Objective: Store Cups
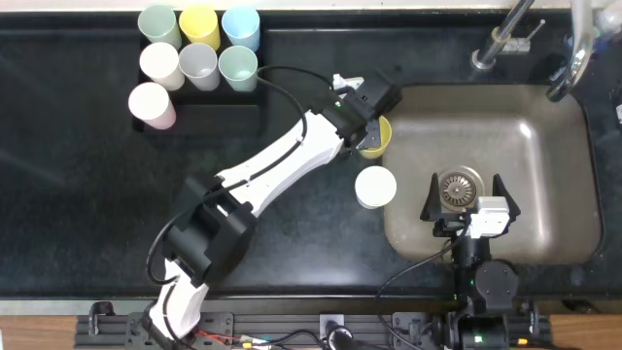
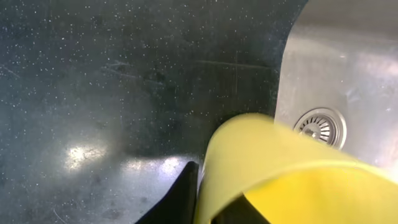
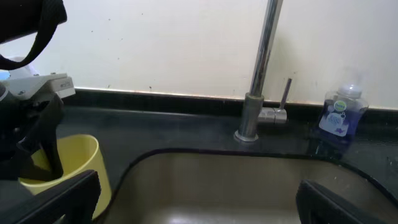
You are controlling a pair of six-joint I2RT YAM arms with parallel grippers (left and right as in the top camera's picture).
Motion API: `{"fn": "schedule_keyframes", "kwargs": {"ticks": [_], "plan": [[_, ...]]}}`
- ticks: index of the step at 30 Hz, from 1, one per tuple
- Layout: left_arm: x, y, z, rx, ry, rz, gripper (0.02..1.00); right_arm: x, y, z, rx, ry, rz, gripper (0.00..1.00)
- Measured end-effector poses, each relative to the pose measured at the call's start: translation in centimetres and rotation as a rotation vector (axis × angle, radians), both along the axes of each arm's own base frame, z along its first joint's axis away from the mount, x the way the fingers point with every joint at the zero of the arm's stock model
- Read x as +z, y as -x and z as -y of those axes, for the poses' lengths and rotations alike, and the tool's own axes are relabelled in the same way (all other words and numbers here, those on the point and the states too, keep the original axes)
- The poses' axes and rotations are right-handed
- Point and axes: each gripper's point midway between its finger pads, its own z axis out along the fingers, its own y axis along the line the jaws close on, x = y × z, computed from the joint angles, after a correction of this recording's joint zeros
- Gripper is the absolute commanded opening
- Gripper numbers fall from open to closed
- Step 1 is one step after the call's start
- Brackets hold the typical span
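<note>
1. Black speckled stone forms the bench [image 1: 58, 194]. Near its far left end stands a pink cup [image 1: 152, 105].
2. Just beside the pink one, a cluster of six cups [image 1: 198, 62] stands in two rows of three. Green, yellow and blue make the back row, with white, grey and mint in front, all open side up and close together.
3. From the near left corner the left arm [image 1: 282, 165] folds at a low elbow. Its white forearm then slants across the bench to the left rim of the steel sink [image 1: 544, 126].
4. At that rim the left claw [image 1: 367, 131] is clamped on a yellow cup [image 1: 377, 138], one finger outside the wall and the other inside the mouth. The cup is plain, glossy plastic, open side up and tilted a little. I cannot tell whether its base rests on anything.
5. A white cup [image 1: 375, 187] sits at the same rim, near the yellow cup but apart from it, on the side towards the arms' bases.
6. The right arm [image 1: 481, 277] stands short and folded at the near edge. Its right claw [image 1: 469, 199] hangs over the basin just beside the drain [image 1: 459, 187], fingers spread wide apart.
7. A chrome tap [image 1: 505, 34] rises behind the sink, with a soap bottle [image 3: 339, 115] to its right.
</note>
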Motion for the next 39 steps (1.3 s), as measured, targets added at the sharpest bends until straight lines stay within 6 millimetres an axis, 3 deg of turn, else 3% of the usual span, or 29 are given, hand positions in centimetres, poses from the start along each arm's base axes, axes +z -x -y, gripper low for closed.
{"fn": "schedule_keyframes", "kwargs": {"ticks": [8,12,14,18,21,23,25,28,39], "plan": [[0.2,-0.5,-0.5,0.014,-0.010,0.014,0.034,0.0,0.0,0.0,0.000,0.000,0.000,0.998],[2.2,-2.0,-3.2,0.078,-0.035,0.057,0.036,0.0,0.0,0.0,0.001,0.000,0.000,0.998],[4.5,-3.1,-5.8,0.160,-0.043,0.095,0.034,0.0,0.0,0.0,0.000,0.001,0.000,0.998],[10.9,-4.6,-14.3,0.438,-0.037,0.174,0.034,0.0,0.0,0.0,0.000,0.000,0.000,0.998],[14.7,-4.3,-21.3,0.703,-0.009,0.202,0.038,0.0,0.0,0.0,0.000,0.000,0.000,0.998],[15.9,-3.4,-25.6,0.885,0.003,0.193,0.036,0.0,0.0,0.0,0.000,0.000,0.000,0.998],[15.9,-2.5,-28.1,1.023,0.013,0.164,0.036,0.0,0.0,0.0,0.000,0.000,0.001,0.998],[15.3,-2.1,-29.7,1.156,0.047,0.131,0.036,0.0,0.0,0.0,0.000,0.000,0.000,0.998],[10.9,-0.5,-30.3,1.452,0.093,-0.075,0.036,0.0,0.0,0.0,0.000,0.000,0.000,0.998]]}}
